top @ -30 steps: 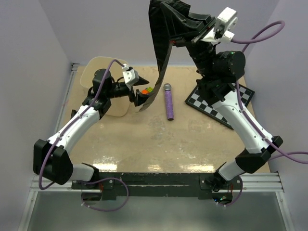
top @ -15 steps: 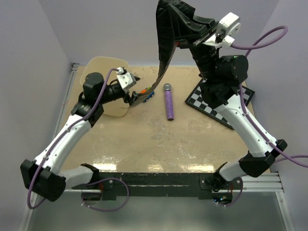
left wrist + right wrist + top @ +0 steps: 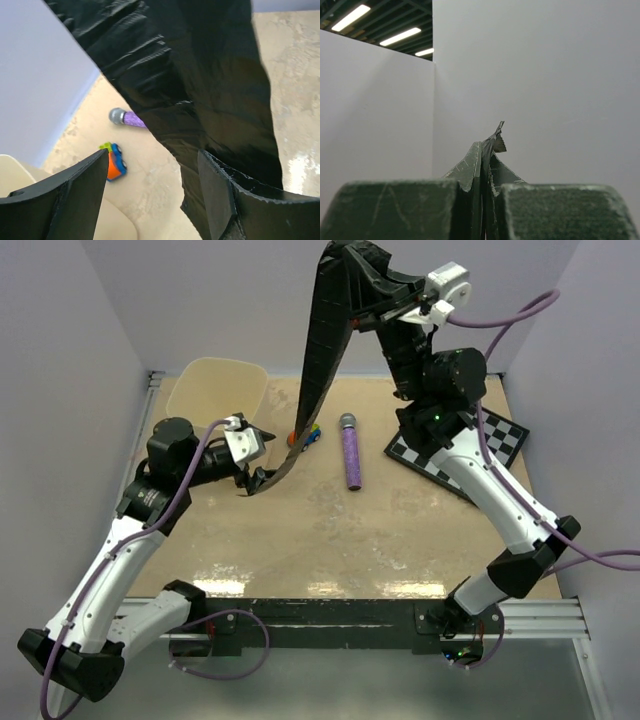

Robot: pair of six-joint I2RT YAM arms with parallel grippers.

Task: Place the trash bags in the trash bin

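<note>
Right gripper (image 3: 477, 189): pinched shut on the top edge of the thin, glossy, dark brown-black plastic-film trash bag (image 3: 325, 350), raised high above the back of the table. Left gripper (image 3: 152, 185): fingers (image 3: 75, 200) spread wide, the bag's lower tail against the outside of one finger, nothing clamped. Bag hanging as one long crinkled strip between the two, slanting down and to the left. Lower end near the cream-beige, rounded-square plastic trash bin (image 3: 200, 380), not yet inside it.

To do this step well: close on the tail only with film fully between the fingers. Then carry both ends over the bin mouth and lower, tail first. Keep every pull gentle: slippery, flimsy film, likely to billow, stretch or snag on the rim. Steer clear of the small orange-and-blue toy car (image 3: 114, 162) and the purple glittery cylinder (image 3: 351, 452) lying near the tail on the mottled tan tabletop (image 3: 350, 530). Smooth, rigid, tapering bin walls and a roomy mouth, so probably an easy target.
</note>
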